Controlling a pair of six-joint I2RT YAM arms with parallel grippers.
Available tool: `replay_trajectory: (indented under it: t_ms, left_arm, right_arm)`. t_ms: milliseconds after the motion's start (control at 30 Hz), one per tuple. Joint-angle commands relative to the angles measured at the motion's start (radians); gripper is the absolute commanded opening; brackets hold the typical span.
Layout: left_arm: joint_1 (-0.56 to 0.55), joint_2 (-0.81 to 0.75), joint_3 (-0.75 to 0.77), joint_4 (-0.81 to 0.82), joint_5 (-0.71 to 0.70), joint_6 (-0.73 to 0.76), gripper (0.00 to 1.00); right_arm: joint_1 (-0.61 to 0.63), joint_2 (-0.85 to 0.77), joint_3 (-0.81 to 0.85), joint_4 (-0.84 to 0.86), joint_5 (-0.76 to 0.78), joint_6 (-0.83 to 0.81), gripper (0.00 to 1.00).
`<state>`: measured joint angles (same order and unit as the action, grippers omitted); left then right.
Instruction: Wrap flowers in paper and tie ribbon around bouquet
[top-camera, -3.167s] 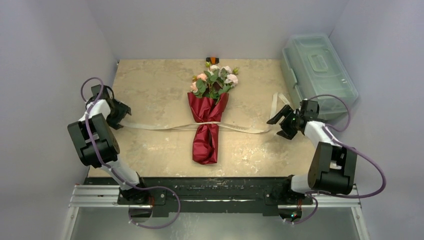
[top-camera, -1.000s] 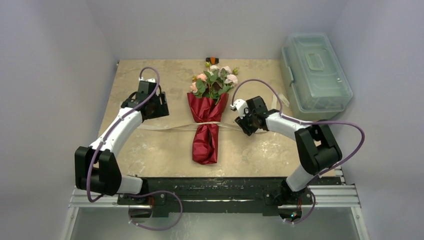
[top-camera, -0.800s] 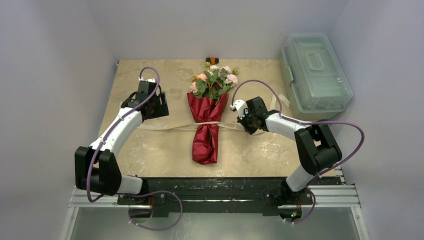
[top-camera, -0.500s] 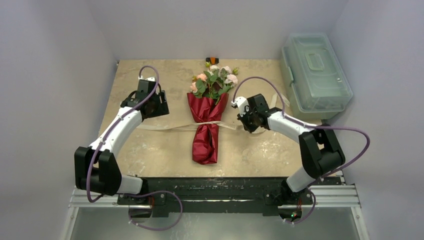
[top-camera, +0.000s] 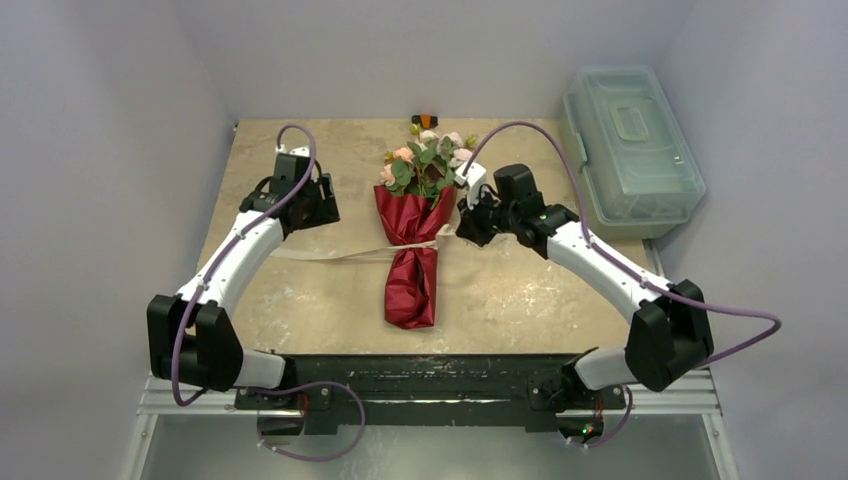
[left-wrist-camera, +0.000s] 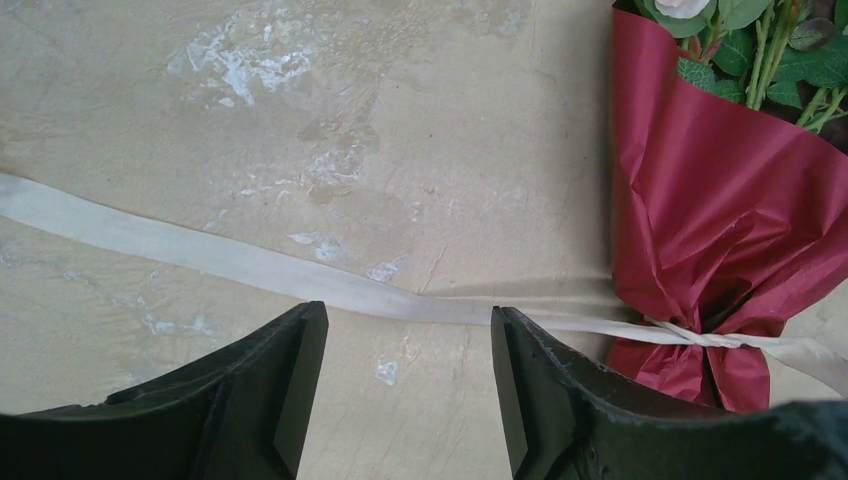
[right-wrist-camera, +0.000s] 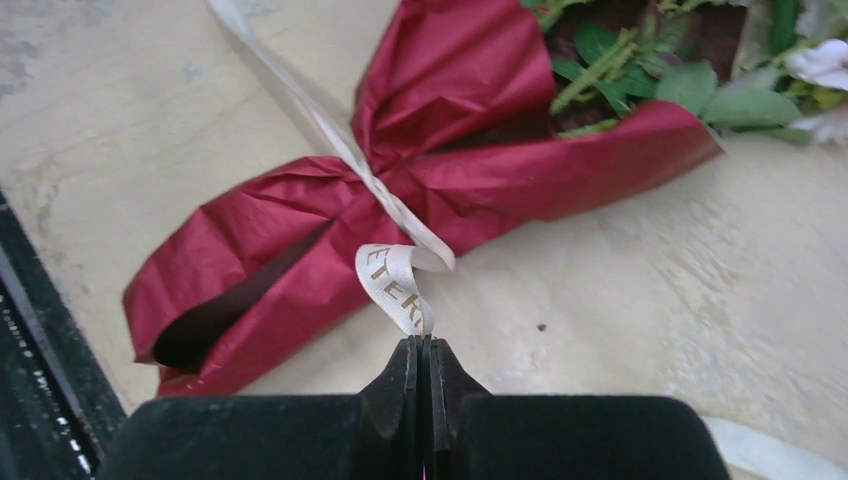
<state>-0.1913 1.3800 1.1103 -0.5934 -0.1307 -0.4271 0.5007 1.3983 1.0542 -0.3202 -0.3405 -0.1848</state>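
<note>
Slim bouquet (top-camera: 412, 262) of crinkly red paper w/ pink, peach & white blooms lies mid-table on the tan marbled tabletop (top-camera: 300, 150), blooms toward the far edge. Long flat cream fabric ribbon (left-wrist-camera: 230, 262) is cinched round its waist; one tail lies flat on the tabletop to the left. The right gripper (right-wrist-camera: 421, 345) sits just beside the bouquet, jaws fully closed, pinching the ribbon's other tail, which curls up w/ lettering visible. The left gripper (left-wrist-camera: 408, 330) hovers over the flat tail, jaws well apart, nothing held. Clear lidded plastic box (top-camera: 632, 140) at far right.
</note>
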Motion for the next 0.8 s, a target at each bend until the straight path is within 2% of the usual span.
replay_trajectory:
  t_ms: [0, 367, 767]
  left_arm:
    - [-0.007, -0.036, -0.004, 0.021, 0.020, -0.001, 0.64]
    - [-0.008, -0.055, -0.027, 0.026, 0.048, 0.013, 0.59]
    - [-0.008, -0.070, -0.065, 0.021, 0.037, 0.012, 0.59]
  right_arm:
    - [0.055, 0.054, 0.089, 0.049, -0.069, 0.067, 0.00]
    - [0.169, 0.261, 0.346, 0.106, -0.020, 0.170, 0.00]
    - [0.238, 0.530, 0.652, -0.133, 0.059, 0.157, 0.00]
